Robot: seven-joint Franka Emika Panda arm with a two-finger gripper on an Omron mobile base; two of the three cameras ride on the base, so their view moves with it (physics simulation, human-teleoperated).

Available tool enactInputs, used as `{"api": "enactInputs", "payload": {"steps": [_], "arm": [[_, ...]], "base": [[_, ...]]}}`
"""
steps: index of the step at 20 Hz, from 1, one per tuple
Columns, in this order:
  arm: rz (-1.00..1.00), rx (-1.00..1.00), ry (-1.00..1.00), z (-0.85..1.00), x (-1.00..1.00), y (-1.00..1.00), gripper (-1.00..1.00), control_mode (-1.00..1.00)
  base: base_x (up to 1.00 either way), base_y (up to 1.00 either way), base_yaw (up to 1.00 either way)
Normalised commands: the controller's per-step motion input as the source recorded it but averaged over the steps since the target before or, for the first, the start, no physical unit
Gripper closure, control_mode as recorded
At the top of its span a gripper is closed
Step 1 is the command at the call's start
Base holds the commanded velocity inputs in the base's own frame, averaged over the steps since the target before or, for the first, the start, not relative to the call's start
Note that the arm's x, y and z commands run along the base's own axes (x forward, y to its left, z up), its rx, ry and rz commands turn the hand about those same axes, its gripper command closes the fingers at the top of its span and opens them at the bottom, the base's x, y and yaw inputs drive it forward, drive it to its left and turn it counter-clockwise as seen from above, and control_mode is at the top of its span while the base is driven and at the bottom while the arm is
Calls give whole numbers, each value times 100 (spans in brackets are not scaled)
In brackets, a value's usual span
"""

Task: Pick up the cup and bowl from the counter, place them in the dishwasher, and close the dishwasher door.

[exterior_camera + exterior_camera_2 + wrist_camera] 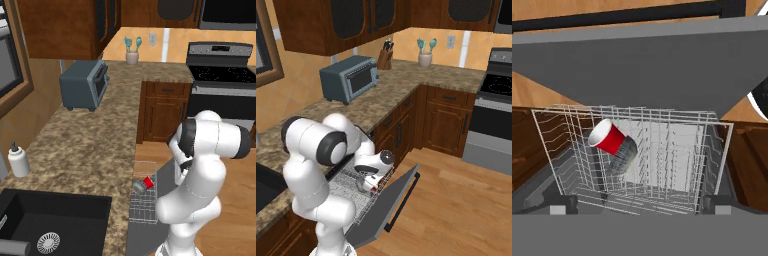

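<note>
1. The arm (200, 200) is glossy white, built of rounded, bulbous segments.
2. Dark grey-black bands ring its joints.
3. Its hand (373, 165) is white with a dark underside.

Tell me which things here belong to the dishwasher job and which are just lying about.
Job: cup, bowl, dishwasher rack, dishwasher door, counter.
Lying about: toaster, soap bottle, stove, utensil pot, knife block.

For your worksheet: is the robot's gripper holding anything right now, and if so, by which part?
Nothing is held. The cup and bowl both lie in the dishwasher rack, apart from the open gripper.
</note>
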Motion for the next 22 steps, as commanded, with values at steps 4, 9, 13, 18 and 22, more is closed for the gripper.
{"api": "enactInputs", "payload": {"steps": [4, 9, 13, 18, 22], "arm": [[0, -10, 0, -42, 0, 0, -100, -100], [0, -3, 0, -31, 0, 0, -100, -100], [0, 0, 0, -27, 0, 0, -100, -100], [0, 0, 0, -33, 0, 0, -100, -100], [0, 0, 0, -31, 0, -2, -100, -100]], "base": [[0, 0, 0], [0, 0, 0], [0, 0, 0], [0, 0, 0], [0, 0, 0]]}}
